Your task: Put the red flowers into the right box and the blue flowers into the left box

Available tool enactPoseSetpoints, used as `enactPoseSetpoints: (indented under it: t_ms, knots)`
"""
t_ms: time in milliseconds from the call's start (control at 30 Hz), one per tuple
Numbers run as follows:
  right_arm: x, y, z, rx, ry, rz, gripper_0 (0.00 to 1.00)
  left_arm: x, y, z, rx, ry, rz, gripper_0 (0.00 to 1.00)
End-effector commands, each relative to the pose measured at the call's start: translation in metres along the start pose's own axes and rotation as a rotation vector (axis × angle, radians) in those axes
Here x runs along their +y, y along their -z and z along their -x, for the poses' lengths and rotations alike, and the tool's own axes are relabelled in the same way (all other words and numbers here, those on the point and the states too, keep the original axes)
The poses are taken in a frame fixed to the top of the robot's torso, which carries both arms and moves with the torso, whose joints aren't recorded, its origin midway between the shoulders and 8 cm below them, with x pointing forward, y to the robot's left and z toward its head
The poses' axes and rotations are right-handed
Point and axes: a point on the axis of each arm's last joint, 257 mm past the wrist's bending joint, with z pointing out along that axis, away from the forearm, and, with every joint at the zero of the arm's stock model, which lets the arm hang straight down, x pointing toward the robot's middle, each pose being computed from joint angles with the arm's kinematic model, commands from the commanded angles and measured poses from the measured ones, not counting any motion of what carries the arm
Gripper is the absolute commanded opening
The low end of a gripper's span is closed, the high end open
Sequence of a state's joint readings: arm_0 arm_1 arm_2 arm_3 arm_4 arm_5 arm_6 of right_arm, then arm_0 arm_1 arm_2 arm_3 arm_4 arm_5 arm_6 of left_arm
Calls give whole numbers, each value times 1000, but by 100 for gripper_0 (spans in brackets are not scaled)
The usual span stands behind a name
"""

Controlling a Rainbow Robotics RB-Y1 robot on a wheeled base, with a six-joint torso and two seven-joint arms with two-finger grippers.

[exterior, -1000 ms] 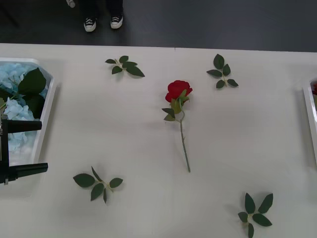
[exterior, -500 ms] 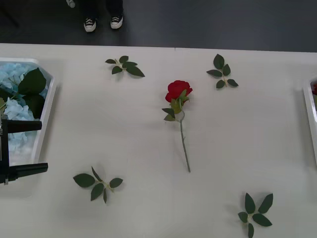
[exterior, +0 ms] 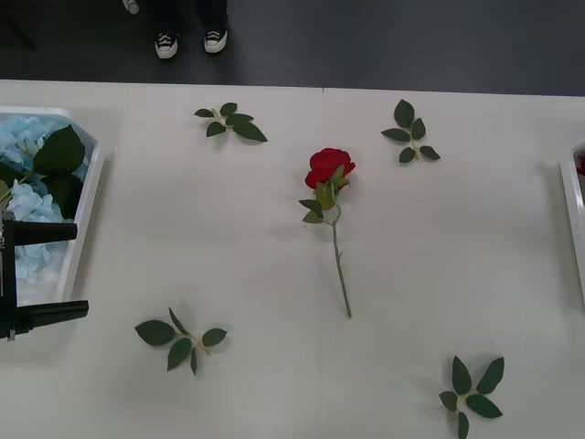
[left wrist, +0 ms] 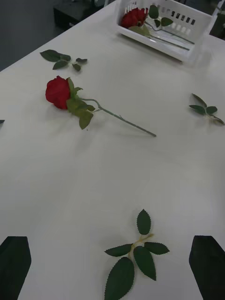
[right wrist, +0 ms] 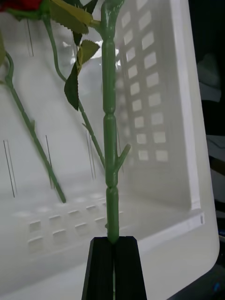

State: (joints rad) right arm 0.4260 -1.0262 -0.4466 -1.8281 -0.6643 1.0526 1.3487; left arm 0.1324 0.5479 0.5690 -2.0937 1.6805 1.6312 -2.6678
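Centrally on the white bench (exterior: 274, 274) lies one of the red flowers (exterior: 328, 167), a deep-red round head on a thin green stem with olive leaves below the bloom. Blue flowers (exterior: 27, 206), pale and fluffy with broad dark leaves, fill the left box (exterior: 84, 210). Over it the left gripper (exterior: 23, 274) spreads wide. Above the right box (right wrist: 187, 140), the right gripper (right wrist: 113, 262) pinches a knobbly green rose stem (right wrist: 110, 140); more stems lie inside.
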Motion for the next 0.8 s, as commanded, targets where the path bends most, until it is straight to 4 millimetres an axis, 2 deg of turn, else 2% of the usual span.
enactPoseSetpoints:
  t_ms: [33, 333, 367, 433, 500, 633, 800]
  knots:
    - [-10, 6, 21, -41, -11, -47, 0, 4, 1, 12, -9, -78, 19, 100]
    - [-7, 2, 12, -14, 15, -58, 0, 4, 1, 12, -9, -78, 19, 100]
    - [-6, 3, 13, -16, 18, -57, 3, 4, 1, 12, -9, -78, 19, 100]
    - [-5, 3, 13, -19, 21, -58, 32, 4, 1, 12, -9, -78, 19, 100]
    - [-6, 3, 17, -27, 24, -64, 54, 4, 1, 12, -9, -78, 19, 100]
    - [-6, 4, 22, -40, 28, -72, 67, 4, 1, 12, -9, -78, 19, 100]
    - [-6, 5, 30, -63, 38, -73, 69, 4, 1, 12, -9, -78, 19, 100]
